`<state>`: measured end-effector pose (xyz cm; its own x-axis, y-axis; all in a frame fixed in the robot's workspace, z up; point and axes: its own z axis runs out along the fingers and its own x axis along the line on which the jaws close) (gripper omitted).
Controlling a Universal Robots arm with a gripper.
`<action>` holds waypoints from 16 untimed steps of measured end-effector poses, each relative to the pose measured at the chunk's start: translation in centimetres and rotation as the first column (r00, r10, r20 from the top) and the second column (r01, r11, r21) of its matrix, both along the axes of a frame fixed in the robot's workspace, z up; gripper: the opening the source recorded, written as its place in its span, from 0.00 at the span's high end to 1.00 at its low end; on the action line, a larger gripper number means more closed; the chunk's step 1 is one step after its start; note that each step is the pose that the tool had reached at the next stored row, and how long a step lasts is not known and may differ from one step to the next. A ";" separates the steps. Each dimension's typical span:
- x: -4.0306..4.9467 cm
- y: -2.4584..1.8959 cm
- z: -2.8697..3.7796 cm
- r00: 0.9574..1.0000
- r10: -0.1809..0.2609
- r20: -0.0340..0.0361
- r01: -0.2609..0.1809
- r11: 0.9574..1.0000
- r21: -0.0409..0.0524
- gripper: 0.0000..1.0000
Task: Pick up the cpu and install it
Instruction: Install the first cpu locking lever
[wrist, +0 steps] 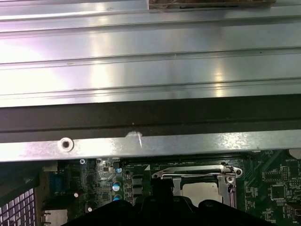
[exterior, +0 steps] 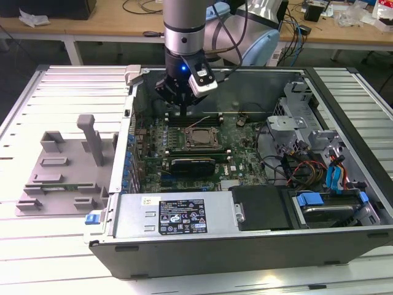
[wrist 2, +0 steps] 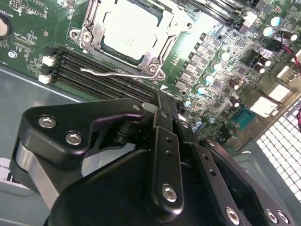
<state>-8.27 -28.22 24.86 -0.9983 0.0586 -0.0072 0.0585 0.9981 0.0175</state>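
- In the exterior view, the gripper (exterior: pixel 182 106) is hanging fingers-down inside the open computer case (exterior: pixel 344 243), over the far edge of the green motherboard (exterior: pixel 245 161). The cpu (exterior: pixel 200 139) is sitting in its socket (exterior: pixel 202 148), just nearer the camera than the fingertips and a little toward the exterior view's right. The arm (exterior: pixel 184 27) is standing close to upright above the case. The grey plastic tray (exterior: pixel 58 184) is lying well apart, outside the case on the exterior view's left.
- In the second wrist view, the gripper (wrist 2: pixel 162 101) is showing its black fingers (wrist 2: pixel 165 141) drawn together to a narrow tip with nothing between them, so I judge it clenched and empty. The cpu (wrist 2: pixel 128 28) is lying flat in the socket's metal frame (wrist 2: pixel 155 59), past the fingertips, with the black memory slots (wrist 2: pixel 99 75) and a thin wire lever (wrist 2: pixel 110 73) in between.
- In the first wrist view, the cpu (wrist: pixel 203 192) is showing as a pale patch inside the socket frame (wrist: pixel 197 173), beside the case's metal wall (wrist: pixel 150 143). Being square, it offers no long axis to line up with.
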 end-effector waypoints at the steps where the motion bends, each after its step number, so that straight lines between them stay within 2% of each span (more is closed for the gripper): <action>1: 0.00 0.00 0.00 1.000 0.000 0.000 0.000 1.000 0.000 0.89; 5: 0.00 0.00 -0.02 1.000 0.000 0.000 0.000 1.000 0.000 0.89; 10: 0.01 0.00 -0.38 1.000 0.000 0.000 0.000 1.000 0.000 0.89; 16: 0.00 0.00 -1.22 1.000 0.000 0.000 0.000 1.000 0.000 0.89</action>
<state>-8.27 -28.22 23.65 -0.9983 0.0586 -0.0073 0.0584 0.9981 0.0176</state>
